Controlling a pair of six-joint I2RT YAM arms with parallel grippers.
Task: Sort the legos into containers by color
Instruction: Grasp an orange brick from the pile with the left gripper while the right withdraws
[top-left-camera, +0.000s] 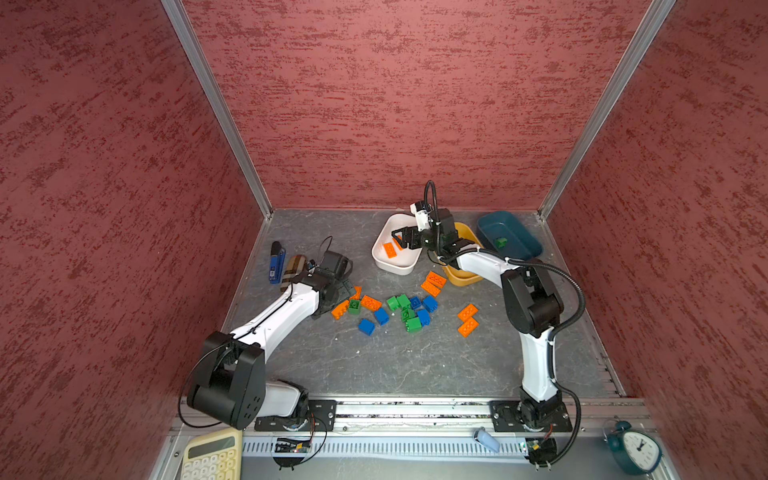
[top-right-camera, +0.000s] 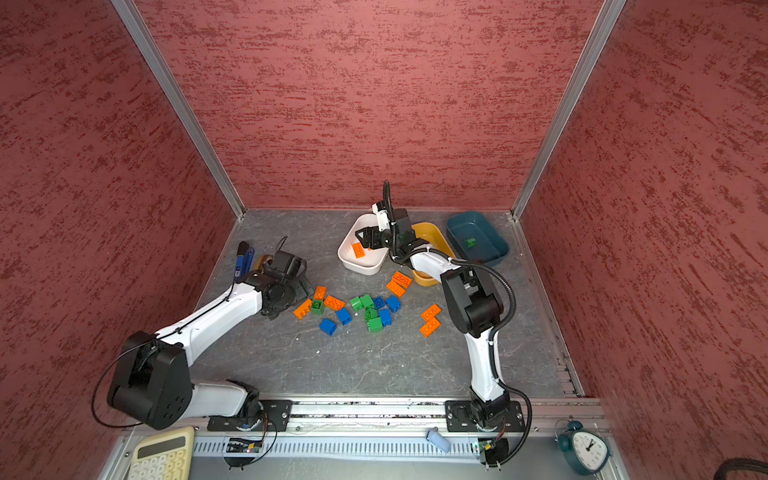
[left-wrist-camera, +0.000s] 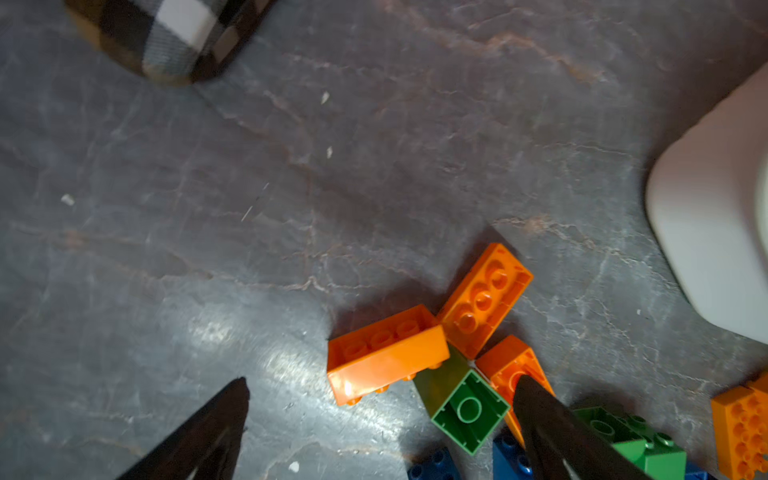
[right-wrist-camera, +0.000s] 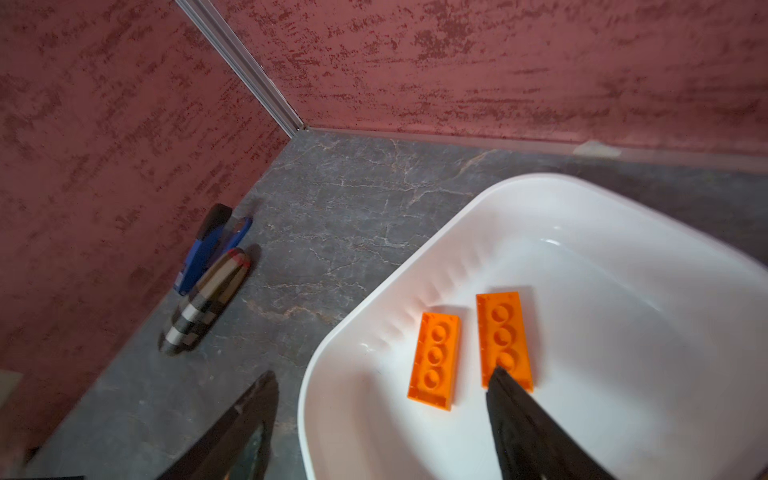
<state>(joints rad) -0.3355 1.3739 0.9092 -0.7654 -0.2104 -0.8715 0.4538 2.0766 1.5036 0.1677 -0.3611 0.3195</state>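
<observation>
Grey tabletop (top-left-camera: 374, 365): right gripper (right-wrist-camera: 382, 372), spread empty above the white tub (right-wrist-camera: 623, 332), should rise clear of its rim; left gripper (left-wrist-camera: 384, 380) also gapes.

1. Yellow tub (top-left-camera: 459, 279), at 1 o'clock of the loose legos (top-left-camera: 403, 301): mostly under the right arm (top-left-camera: 478, 266), so its contents are unreadable.
2. Left gripper (left-wrist-camera: 384, 382): mostly hidden under its own wrist in both top views. In the left wrist view, the frame edge cuts off its fingers (left-wrist-camera: 552, 432).
3. White tub (left-wrist-camera: 715, 232): blurred and cropped in the left wrist view.
4. Calculator (top-left-camera: 212, 457), at 7 o'clock in both top views: cropped.
</observation>
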